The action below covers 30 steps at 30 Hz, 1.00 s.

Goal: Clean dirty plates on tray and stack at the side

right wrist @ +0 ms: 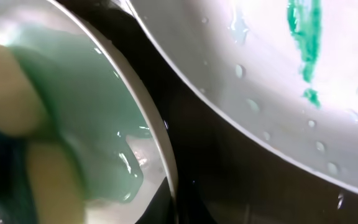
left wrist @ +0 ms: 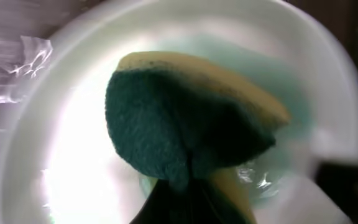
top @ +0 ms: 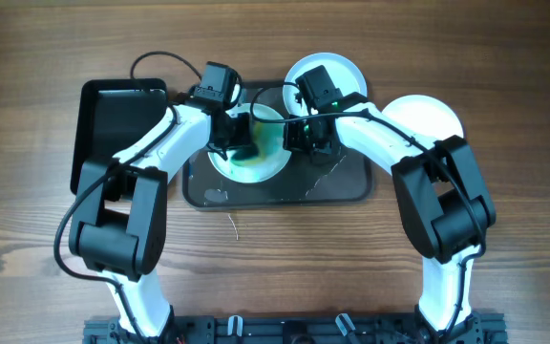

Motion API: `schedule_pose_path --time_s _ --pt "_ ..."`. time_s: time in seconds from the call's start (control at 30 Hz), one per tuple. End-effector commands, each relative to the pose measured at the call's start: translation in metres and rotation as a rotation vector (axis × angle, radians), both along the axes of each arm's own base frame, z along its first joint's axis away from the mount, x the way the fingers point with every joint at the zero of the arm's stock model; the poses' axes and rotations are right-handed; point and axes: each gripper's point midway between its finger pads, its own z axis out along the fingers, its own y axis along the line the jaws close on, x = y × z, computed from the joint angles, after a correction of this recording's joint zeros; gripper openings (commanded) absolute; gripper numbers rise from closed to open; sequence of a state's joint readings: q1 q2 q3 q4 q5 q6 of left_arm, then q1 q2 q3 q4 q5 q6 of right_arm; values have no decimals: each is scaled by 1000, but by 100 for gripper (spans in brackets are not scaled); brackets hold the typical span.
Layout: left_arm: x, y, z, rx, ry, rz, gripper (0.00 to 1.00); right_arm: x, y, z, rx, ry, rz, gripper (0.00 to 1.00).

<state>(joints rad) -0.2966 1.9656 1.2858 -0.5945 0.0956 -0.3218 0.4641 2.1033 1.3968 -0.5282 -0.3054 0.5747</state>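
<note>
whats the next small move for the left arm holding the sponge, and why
Probably sweep the yellow sponge with its dark green pad, pinched in the left gripper, across the round white plate through the pale teal film beside it: that part looks unwiped.

Overhead: bright, even, sharp; soft shadows on table (top: 523, 287). Wrist views: too close, soft, smeared; glare blows out plate (left wrist: 55, 155).
</note>
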Motion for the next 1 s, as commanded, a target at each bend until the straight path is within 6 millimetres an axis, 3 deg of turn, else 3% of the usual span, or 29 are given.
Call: schedule_pose_path --time_s 0.0,0.17,0.33,0.47,0.57,0.73,0.97 --pt "8 62 -1 303 -54 179 4 6 -7 6 -23 -28 -20 4" --pt "4 62 23 299 -22 173 4 6 -7 6 -23 -28 -21 4" --pt "10 53 84 232 -87 174 4 5 -5 7 -14 -27 -7 4" --pt "6 51 116 183 -123 174 4 3 0 21 4 -70 79 4" --pt "-2 48 119 137 -91 167 4 7 -11 41 -55 -128 66 4" --pt "-8 61 110 149 -42 198 4 12 -40 92 -212 -276 15 4" --pt "-7 69 108 145 -33 240 4 2 -78 165 -536 -521 -20 4"
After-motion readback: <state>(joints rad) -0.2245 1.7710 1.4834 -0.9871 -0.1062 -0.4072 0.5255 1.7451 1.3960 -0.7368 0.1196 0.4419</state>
